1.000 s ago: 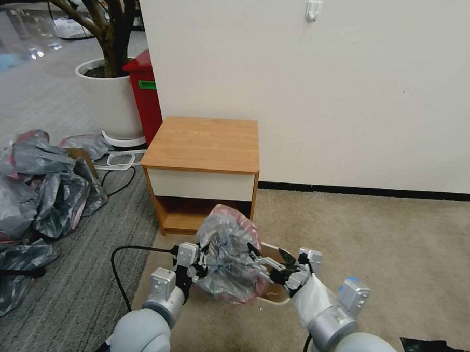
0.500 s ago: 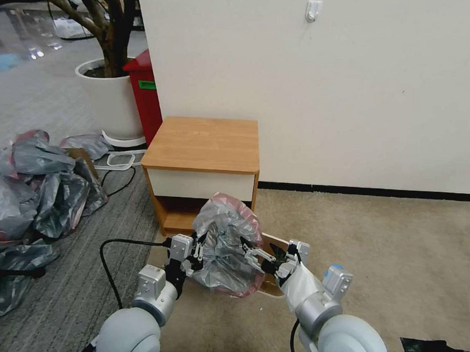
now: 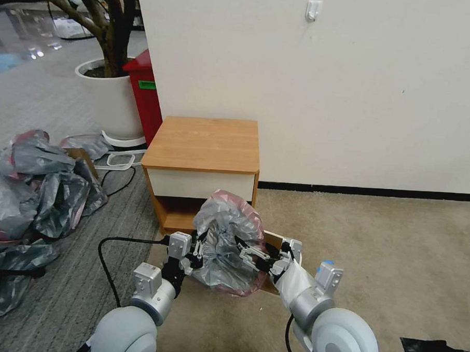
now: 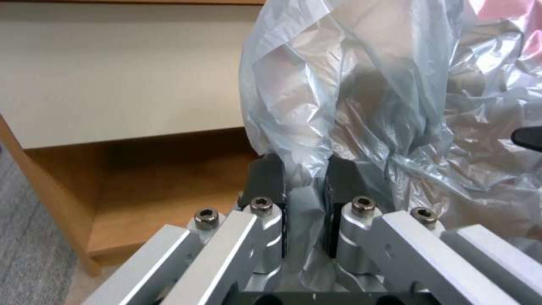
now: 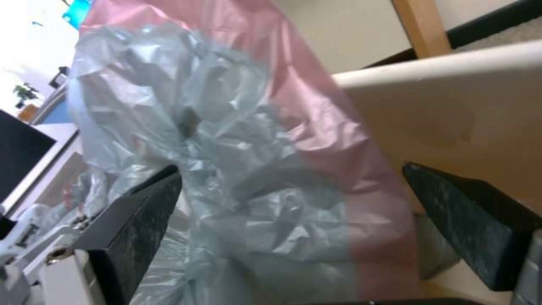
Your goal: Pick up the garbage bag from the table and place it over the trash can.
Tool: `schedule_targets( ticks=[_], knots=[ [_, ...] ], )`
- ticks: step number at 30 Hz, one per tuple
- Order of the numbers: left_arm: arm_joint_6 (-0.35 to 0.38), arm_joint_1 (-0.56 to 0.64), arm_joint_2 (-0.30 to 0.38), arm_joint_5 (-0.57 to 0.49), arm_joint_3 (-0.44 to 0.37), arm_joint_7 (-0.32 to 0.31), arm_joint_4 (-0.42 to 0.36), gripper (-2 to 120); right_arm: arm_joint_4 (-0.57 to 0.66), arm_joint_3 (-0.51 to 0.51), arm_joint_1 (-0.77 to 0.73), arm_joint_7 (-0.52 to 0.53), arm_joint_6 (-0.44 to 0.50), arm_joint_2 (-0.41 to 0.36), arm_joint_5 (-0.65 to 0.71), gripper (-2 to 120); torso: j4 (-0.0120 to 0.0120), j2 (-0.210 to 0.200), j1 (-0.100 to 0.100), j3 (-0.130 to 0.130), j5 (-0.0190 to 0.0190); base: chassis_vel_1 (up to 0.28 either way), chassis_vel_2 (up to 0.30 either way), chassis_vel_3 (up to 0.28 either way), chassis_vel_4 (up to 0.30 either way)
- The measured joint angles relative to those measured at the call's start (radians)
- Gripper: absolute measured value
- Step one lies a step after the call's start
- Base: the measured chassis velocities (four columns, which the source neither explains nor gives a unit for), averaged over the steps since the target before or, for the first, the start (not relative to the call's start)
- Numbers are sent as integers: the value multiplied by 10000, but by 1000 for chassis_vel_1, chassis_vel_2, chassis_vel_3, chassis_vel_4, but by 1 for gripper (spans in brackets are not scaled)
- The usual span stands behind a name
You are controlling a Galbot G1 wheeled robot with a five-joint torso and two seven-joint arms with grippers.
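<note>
The left arm has risen a little and the right has moved a little leftward since a second ago, the left still holding the thin translucent grey-silver garbage bag with the pink-red rim (image 3: 227, 243); it now hangs in the air in front of the small light-brown wooden nightstand table with the white drawer front (image 3: 202, 143), off its top entirely, level with the lower shelf. Left gripper (image 3: 199, 253) sits at the bag's left edge, fingers (image 4: 265, 180) pressed together on a pleat of grey film, clear in the left wrist view where plastic runs down between the black pads. Right gripper (image 3: 246, 249) is at the bag's right side, jaws spread wide with the crumpled film and pink rim band (image 5: 333, 140) lying between them, not clamped. So the bag is carried by the left pinch alone, the right just reaching into or beside the mouth. Small cream-white rectangular plastic trash can (image 3: 274, 239) is mostly hidden behind the bag and the right wrist; only a bit of rim and tan inner wall peeks out to the right of the bag, and the right wrist view shows its pale rolled rim (image 5: 452, 63) just beyond the film. Key relation: bag bunched up, sitting over the can's left portion, the mouth not yet stretched around the rim. Right arm is nearer the can. Both forearms angle inward, wrists low over the beige carpet (image 3: 388, 245).
</note>
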Motion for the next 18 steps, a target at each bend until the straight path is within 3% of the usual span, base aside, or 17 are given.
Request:
schedule_targets(
  ticks=[10,18],
  knots=[
    [134,159,-134,-473,-104,-46,-127,9,-259,-104,-2,-430,255,62,-401,68,0,0,0,0,0,0,0,0,0],
    [384,215,-232,-1063,-154,-277,-256,9,-349,-149,-43,-619,404,98,-738,33,0,0,0,0,0,0,0,0,0]
  ],
)
